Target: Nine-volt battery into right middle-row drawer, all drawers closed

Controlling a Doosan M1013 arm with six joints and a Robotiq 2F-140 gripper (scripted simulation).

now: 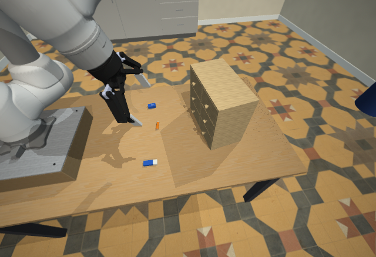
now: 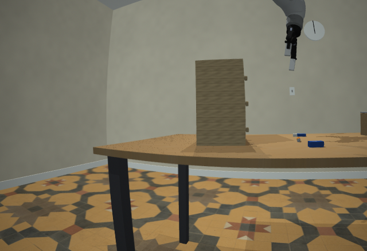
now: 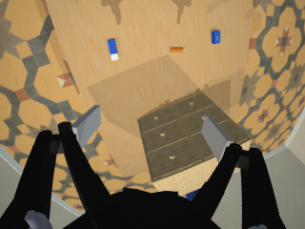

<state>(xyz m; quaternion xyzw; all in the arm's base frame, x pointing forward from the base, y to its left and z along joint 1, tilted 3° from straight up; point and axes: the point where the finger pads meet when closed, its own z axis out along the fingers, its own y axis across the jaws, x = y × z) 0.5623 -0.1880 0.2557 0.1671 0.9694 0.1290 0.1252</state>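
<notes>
The nine-volt battery (image 1: 151,105) (image 2: 315,144) (image 3: 216,36) is a small blue block lying on the table. The small wooden chest (image 1: 234,87) (image 2: 221,103) (image 3: 167,183) stands upright, with two columns of three knobbed drawers, all looking pushed in. The right drawer of the middle row has its knob (image 1: 204,121) (image 3: 162,135) in the column on the eraser's side; in the wrist view that is the left column. My gripper (image 1: 143,104) (image 2: 289,62) (image 3: 152,119) is wide open and empty, high above the table in front of the chest, and touches nothing.
An orange cylinder (image 1: 157,125) (image 2: 298,139) (image 3: 176,50) lies between the battery and a blue and white eraser (image 1: 150,162) (image 2: 300,134) (image 3: 112,49), in front of the chest. The arm's metal-topped base block (image 1: 45,169) is at the table's other end. A dark blue object (image 1: 367,101) is beyond the chest.
</notes>
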